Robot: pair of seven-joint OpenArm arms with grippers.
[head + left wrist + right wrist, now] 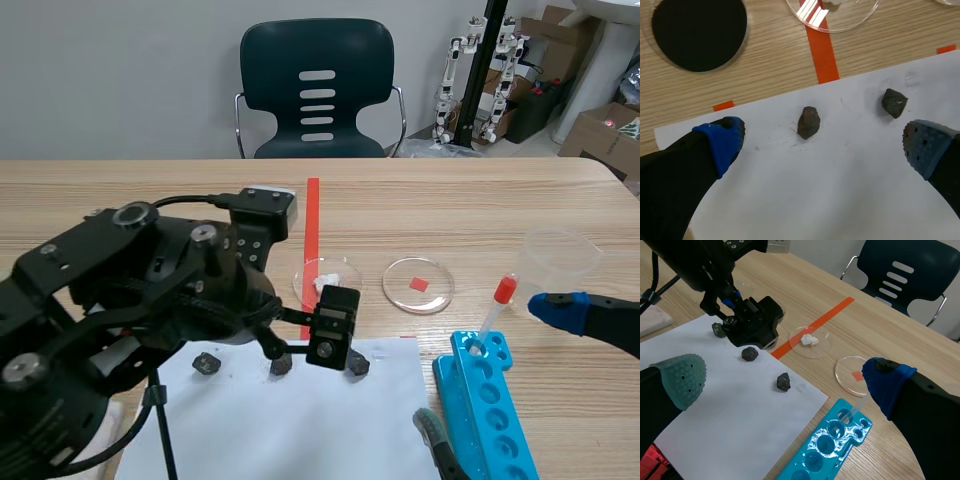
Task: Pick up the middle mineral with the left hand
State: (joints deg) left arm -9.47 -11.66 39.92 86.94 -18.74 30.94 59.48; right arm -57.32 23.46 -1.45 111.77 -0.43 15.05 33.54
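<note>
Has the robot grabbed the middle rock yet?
Not yet. Done: the left gripper is lined up, with the middle mineral between and just ahead of its open fingers. In hand: nothing. The mineral lies on the white paper, and neither finger touches it. Left: it probably needs to go lower, close on the mineral and lift it.

Bright, even light; soft shadows, faint glare on dish [832, 22]

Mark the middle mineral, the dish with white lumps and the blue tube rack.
middle mineral [808, 122]: left wrist view, centre of the stone.
dish with white lumps [346, 272]: scene view, bare glass beside lumps.
blue tube rack [458, 392]: scene view, flat edge beside wells.
</note>
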